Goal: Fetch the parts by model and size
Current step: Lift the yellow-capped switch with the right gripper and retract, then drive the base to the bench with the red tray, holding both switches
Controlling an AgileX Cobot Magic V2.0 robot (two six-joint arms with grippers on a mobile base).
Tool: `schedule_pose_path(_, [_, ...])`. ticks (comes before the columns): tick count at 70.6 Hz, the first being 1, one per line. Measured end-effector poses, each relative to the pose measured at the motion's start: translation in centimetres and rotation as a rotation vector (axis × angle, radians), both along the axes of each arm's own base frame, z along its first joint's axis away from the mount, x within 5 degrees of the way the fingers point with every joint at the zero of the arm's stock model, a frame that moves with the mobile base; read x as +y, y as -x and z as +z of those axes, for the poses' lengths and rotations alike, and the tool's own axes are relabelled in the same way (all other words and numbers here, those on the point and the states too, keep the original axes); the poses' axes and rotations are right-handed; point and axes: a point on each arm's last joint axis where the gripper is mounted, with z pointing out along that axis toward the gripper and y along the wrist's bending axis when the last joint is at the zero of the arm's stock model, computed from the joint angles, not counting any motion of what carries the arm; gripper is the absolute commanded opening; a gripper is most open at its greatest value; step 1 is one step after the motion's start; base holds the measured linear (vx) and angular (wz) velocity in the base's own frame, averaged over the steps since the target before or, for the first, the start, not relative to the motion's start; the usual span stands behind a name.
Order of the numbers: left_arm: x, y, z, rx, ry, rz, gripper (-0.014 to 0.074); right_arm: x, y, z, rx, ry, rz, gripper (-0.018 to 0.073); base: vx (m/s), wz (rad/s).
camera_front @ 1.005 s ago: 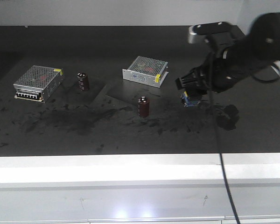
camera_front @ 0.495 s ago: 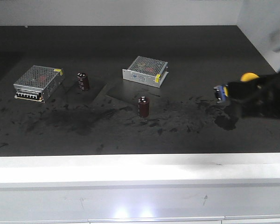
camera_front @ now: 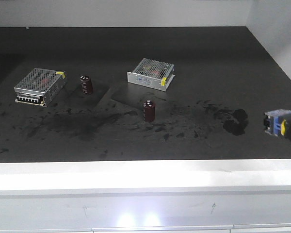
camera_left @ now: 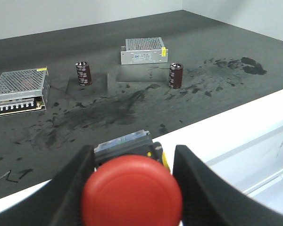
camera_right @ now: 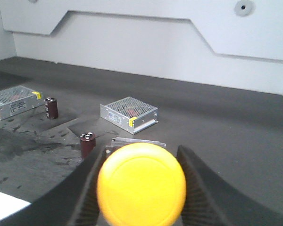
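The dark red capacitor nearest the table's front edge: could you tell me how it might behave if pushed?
The capacitor stands upright and is taller than wide, so a high push would probably tip it. Once down, its cylindrical body would likely roll.

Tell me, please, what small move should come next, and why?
Probably carry both parts away, hands shut, to wherever they are collected; that place is not in view. The left hand grips the red button and the right hand grips the yellow button, so both look fetched. Only capacitors and metal boxes lie on the table.
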Motion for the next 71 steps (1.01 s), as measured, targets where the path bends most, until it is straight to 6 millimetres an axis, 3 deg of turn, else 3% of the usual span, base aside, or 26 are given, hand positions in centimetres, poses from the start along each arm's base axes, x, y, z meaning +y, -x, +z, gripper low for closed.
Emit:
schedule_pose_path(12, [0.00,0.00,0.00,0.000,0.000,0.000,-0.0007,-0.27,0.87,-0.64,-0.021,-0.006,0.000,-0.0006,0.00,0.00])
schedule_pose_path(48, [0.00,0.00,0.00,0.000,0.001,0.000,-0.0007,-0.27,0.89,-0.72,-0.020,-0.007,0.000,-0.0006,-0.01,0.03])
schedule_pose_path(71, [0.03,-0.01,0.00,-0.002,-0.004,0.002,-0.0007,-0.29,0.93,-0.74,-0.021,-0.007,0.000,-0.0006,-0.09,0.56])
